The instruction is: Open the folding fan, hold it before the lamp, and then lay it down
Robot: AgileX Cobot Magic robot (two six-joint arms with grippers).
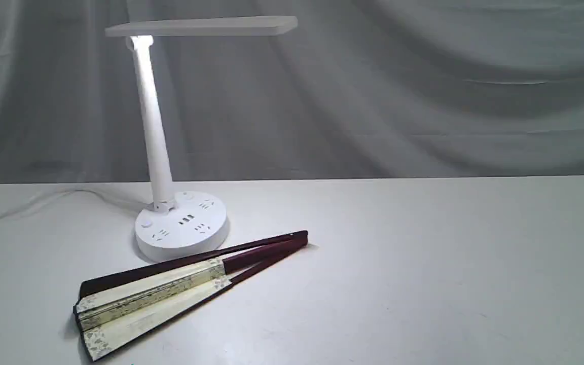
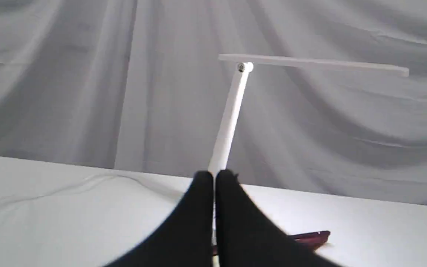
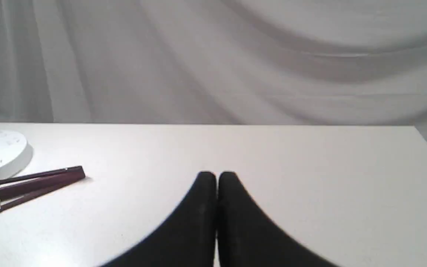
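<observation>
Our left gripper point(image 2: 214, 178) and right gripper point(image 3: 217, 177) are both clenched on nothing, clear of the fan point(image 1: 170, 289), which lies barely spread on the table point(image 1: 424, 279) just beside the lamp point(image 1: 155, 137).

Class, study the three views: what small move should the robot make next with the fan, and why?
Probably open the left gripper and dip it toward the fan. The fan lies almost folded on the table by the lamp, with nothing touching it. The right gripper is shut and empty like the left, and the fan lies nearer the left arm's side.
</observation>
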